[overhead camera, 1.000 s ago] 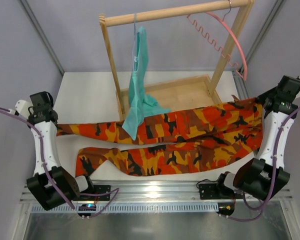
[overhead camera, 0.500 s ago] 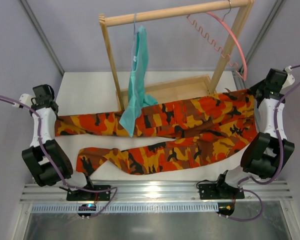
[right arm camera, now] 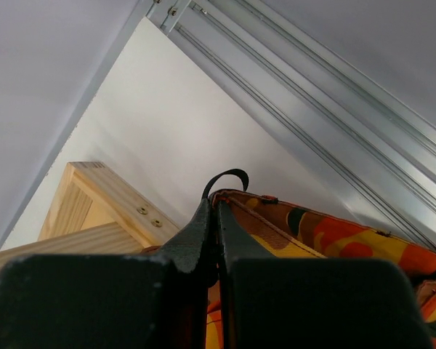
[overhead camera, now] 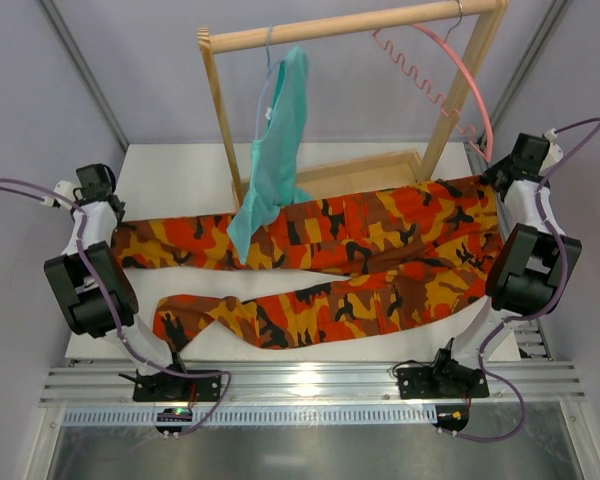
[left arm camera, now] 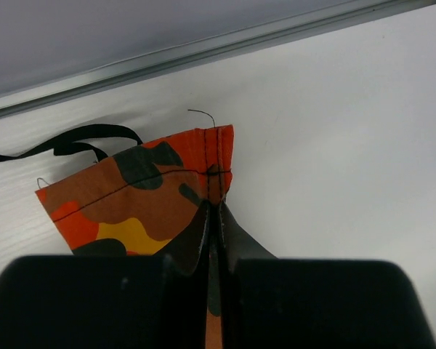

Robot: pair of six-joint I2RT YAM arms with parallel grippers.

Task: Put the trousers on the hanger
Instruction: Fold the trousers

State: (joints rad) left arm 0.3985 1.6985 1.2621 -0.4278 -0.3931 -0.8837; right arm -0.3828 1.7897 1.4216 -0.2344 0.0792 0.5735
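Observation:
The camouflage trousers (overhead camera: 360,235) lie stretched across the table, one leg pulled taut between both arms, the other leg (overhead camera: 280,315) slack nearer the front. My left gripper (overhead camera: 108,212) is shut on the leg hem (left arm camera: 167,189) at the far left. My right gripper (overhead camera: 496,172) is shut on the waistband (right arm camera: 276,218) at the far right, beside a black loop (right arm camera: 225,178). The pink hanger (overhead camera: 450,70) hangs by its metal hook from the right end of the wooden rail, above the trousers.
A wooden rack (overhead camera: 220,130) with a tray base (overhead camera: 350,185) stands at the back. A teal garment (overhead camera: 275,150) hangs from the rail on a thin hanger and drapes over the trousers. Grey walls close both sides. A metal rail (right arm camera: 312,94) runs behind the waistband.
Both arms have drawn the upper trouser leg farther back toward the rack and lowered it. The teal garment has swung and tilted with the cloth.

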